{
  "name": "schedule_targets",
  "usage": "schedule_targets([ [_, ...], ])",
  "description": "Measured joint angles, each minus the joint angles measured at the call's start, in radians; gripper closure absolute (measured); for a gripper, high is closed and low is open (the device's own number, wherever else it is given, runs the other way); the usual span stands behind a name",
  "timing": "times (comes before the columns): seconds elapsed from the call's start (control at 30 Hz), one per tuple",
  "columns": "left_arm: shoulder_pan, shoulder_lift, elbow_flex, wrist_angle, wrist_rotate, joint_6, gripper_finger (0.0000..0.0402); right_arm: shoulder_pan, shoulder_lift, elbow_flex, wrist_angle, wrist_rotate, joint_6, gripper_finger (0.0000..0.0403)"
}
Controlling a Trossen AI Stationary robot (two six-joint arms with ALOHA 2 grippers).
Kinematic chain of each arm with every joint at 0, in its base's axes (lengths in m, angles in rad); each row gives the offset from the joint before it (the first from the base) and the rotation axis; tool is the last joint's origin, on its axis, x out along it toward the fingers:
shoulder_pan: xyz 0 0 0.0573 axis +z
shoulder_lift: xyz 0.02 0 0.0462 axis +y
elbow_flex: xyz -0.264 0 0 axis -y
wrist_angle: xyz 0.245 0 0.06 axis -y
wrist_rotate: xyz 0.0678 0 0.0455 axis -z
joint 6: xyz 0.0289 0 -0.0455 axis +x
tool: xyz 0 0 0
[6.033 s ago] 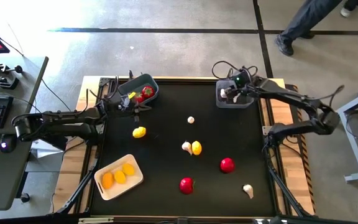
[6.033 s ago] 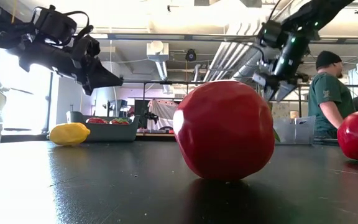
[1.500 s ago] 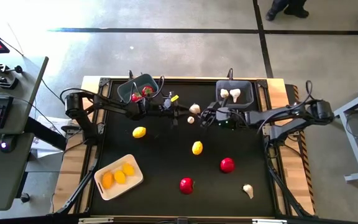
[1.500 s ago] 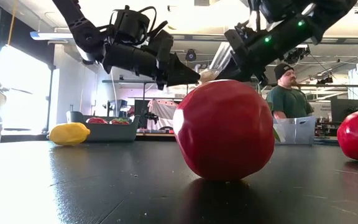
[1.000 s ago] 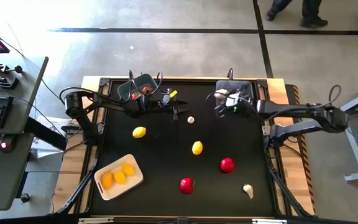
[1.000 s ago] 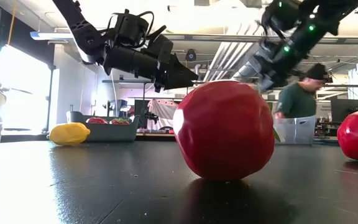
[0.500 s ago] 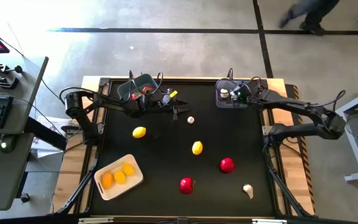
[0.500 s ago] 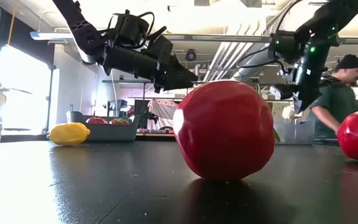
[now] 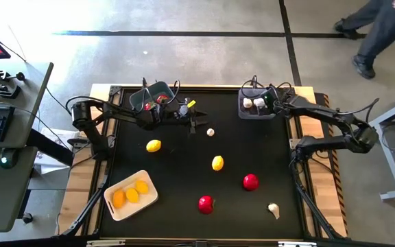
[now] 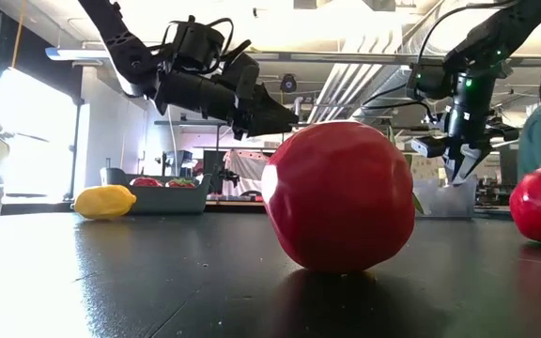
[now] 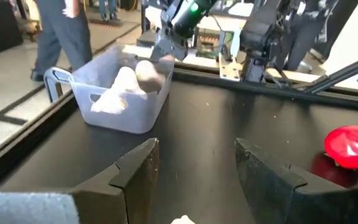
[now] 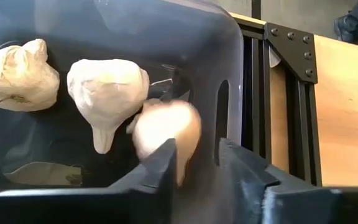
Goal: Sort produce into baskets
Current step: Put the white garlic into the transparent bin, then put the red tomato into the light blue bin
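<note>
My right gripper [image 9: 263, 103] hangs open over the dark grey rectangular bin [image 9: 241, 112] at the far right, pointing steeply down. In the right wrist view a blurred garlic bulb [image 12: 166, 138] drops free just past its fingers, beside two garlic bulbs [image 12: 107, 90] lying in the bin. My left gripper [image 9: 195, 125] hovers open and nearly level above the table's far middle, close to a loose garlic bulb [image 9: 210, 132] that rests on the table. The left wrist view shows its fingers [image 11: 138, 171] apart with nothing between them.
A grey-blue bin [image 9: 162, 89] with red pieces stands far left, and a cream tray [image 9: 112, 206] with orange fruits near left. Loose on the black table lie two lemons [image 9: 153, 145], two red pieces [image 9: 250, 182] and two garlic bulbs [image 9: 273, 209]. A person [image 9: 382, 24] walks beyond the table.
My right gripper has carried a garlic bulb toward the table's far right edge to above the rectangular bin, tipping downward. It has let go, and the bulb falls into the bin. My left gripper has kept still.
</note>
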Motion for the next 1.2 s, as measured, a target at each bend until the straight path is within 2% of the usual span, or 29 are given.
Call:
schedule_targets([
  [0.27,0.015,0.000,-0.106,0.210,0.013,-0.015,0.0204,0.044,-0.001,0.000,-0.004,-0.001,-0.044,0.0188],
  [0.37,0.020,0.000,-0.124,0.242,0.057,-0.015,0.0204,0.099,-0.003,0.004,-0.011,-0.004,-0.060,0.0169],
  [0.5,0.019,0.000,-0.124,0.243,0.094,-0.015,0.0204,0.206,-0.031,0.040,-0.038,-0.017,-0.062,0.0163],
  [0.6,0.019,0.000,-0.124,0.243,0.097,-0.015,0.0204,0.311,-0.057,0.083,-0.081,-0.093,-0.057,0.0162],
  [0.77,0.019,0.000,-0.124,0.241,0.121,-0.016,0.0204,0.543,-0.068,0.128,-0.171,-0.293,-0.047,0.0164],
  [0.9,0.019,0.000,-0.124,0.241,0.141,-0.015,0.0204,0.738,-0.067,0.142,-0.210,-0.397,0.060,0.0175],
  [1.03,0.019,0.000,-0.124,0.238,0.143,-0.016,0.0204,0.901,-0.067,0.177,-0.239,-0.459,0.226,0.0209],
  [1.2,0.019,0.000,-0.124,0.233,0.143,-0.018,0.0204,1.093,-0.062,0.239,-0.302,-0.448,0.419,0.0280],
])
